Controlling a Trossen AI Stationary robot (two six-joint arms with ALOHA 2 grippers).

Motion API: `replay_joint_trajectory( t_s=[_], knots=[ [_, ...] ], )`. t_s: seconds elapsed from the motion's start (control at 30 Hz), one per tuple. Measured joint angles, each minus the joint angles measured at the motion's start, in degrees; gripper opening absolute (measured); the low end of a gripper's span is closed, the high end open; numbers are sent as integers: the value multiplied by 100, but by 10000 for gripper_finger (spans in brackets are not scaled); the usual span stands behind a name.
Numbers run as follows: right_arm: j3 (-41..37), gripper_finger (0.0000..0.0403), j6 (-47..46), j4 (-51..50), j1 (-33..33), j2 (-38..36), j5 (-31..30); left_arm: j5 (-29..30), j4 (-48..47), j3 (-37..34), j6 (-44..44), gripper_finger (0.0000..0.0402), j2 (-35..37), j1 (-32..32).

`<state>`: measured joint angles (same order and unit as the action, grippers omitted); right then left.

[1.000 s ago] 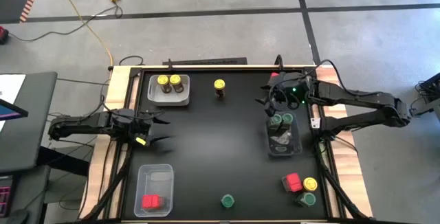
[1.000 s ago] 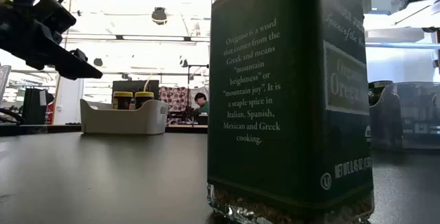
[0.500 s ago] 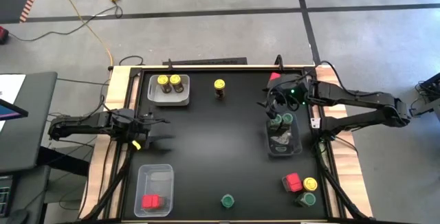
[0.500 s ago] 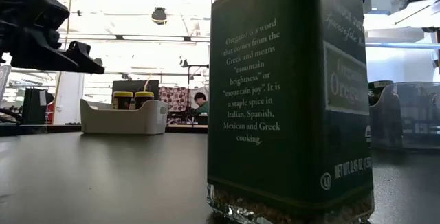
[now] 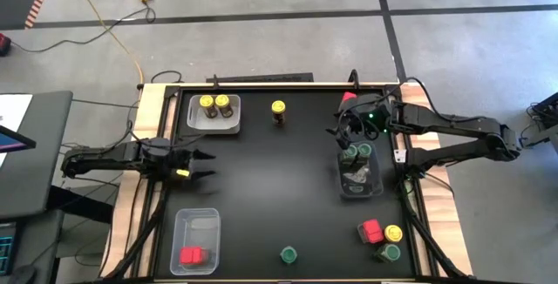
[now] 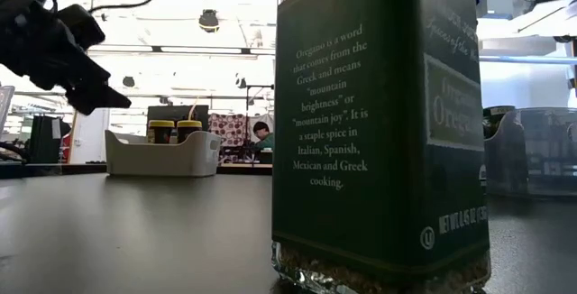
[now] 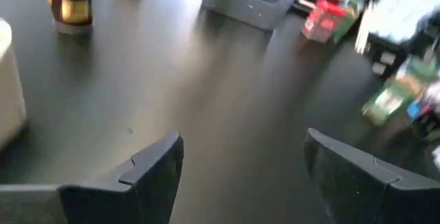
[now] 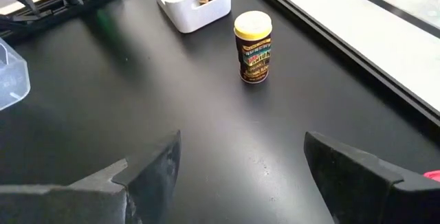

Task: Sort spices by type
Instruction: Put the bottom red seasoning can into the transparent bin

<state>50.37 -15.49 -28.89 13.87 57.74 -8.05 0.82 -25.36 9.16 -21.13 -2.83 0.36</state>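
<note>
Left gripper (image 5: 202, 165) hovers jaws apart; right gripper (image 5: 343, 132) likewise

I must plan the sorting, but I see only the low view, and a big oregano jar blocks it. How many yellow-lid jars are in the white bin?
Observer: Two yellow-lid jars stand in the white bin.
Operator: Is any yellow-lid jar outside it?
Observer: Yes, a lone yellow-lid jar stands beside the bin; another yellow lid is at the near right corner.
Operator: Are the grippers busy?
Observer: No. The left gripper and the right gripper are both open and empty.
</note>
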Motion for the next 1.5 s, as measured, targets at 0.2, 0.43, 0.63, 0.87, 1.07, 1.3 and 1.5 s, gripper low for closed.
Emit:
replay_joint_trajectory(
  t_s=[0.2,0.43,0.63,0.87,1.07,1.3,1.5],
  knots=[
    [0,334,-25,-87,4,0,0,19,123,-8,-422,286,0,2],
    [0,333,-503,-89,4,0,2,94,595,-27,-1141,286,0,2],
    [0,333,-704,-89,4,0,2,452,608,-25,-2005,286,-15,2],
    [0,333,-715,-125,4,0,2,882,637,-21,-1973,286,-15,2],
    [0,333,-698,-267,-48,0,2,911,883,-12,-1645,286,-15,4],
    [2,333,-651,-387,-59,0,2,778,1228,300,-937,286,-480,0],
    [2,333,-647,-812,-61,0,2,840,1165,993,-628,286,-1867,-2]
  ],
)
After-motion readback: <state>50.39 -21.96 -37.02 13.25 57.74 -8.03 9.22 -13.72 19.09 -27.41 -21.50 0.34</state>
